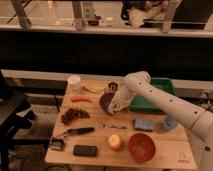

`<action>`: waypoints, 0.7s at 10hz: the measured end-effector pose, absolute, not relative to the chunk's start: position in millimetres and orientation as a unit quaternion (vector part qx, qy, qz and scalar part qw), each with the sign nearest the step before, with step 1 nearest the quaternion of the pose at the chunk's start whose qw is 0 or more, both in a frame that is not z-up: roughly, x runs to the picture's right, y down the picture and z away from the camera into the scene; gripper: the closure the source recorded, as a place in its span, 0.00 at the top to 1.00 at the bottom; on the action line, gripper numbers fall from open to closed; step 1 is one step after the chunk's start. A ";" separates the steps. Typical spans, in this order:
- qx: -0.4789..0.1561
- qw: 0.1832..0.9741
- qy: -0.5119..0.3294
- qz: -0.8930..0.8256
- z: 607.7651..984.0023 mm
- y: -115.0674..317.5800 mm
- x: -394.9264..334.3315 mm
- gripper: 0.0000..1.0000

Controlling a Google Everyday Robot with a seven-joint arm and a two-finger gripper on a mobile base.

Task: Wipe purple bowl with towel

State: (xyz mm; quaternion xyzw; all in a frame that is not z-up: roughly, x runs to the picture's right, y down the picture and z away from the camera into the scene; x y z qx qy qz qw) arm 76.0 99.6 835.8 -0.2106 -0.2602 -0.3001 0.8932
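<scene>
- the end effector [114, 105] is down at the right rim of the purple bowl [106, 101], which sits toward the back middle of the bench [165, 152], between the carrot [81, 99] and the green tray [150, 97]. i cannot tell whether it is clamped on anything, and the towel cannot be picked out from the pale tip of the arm.
- if the towel is only loosely held, a wiping stroke could drag it free, and the bare tip would then rub on the bowl.
- the bowl looks light and nothing braces it, so a sideways push at the rim could slide or tip it instead of wiping it.
- sliding left would send it into the carrot, and sliding back would send it toward the small can [113, 86] just behind.
- pressing down hard on one edge could flip the bowl up toward the arm.
- the forearm hangs over the near corner of the green tray, so a wide sweep could knock it.
- the fork [114, 126] lies near in front, and an overshooting stroke could scatter it.
</scene>
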 end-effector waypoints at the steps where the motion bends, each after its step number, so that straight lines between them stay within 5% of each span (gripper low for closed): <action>1: -0.213 0.896 -0.250 -0.298 838.9 99.8 82.8 0.00; 7: -0.215 0.900 -0.221 -0.307 882.5 79.6 79.2 0.00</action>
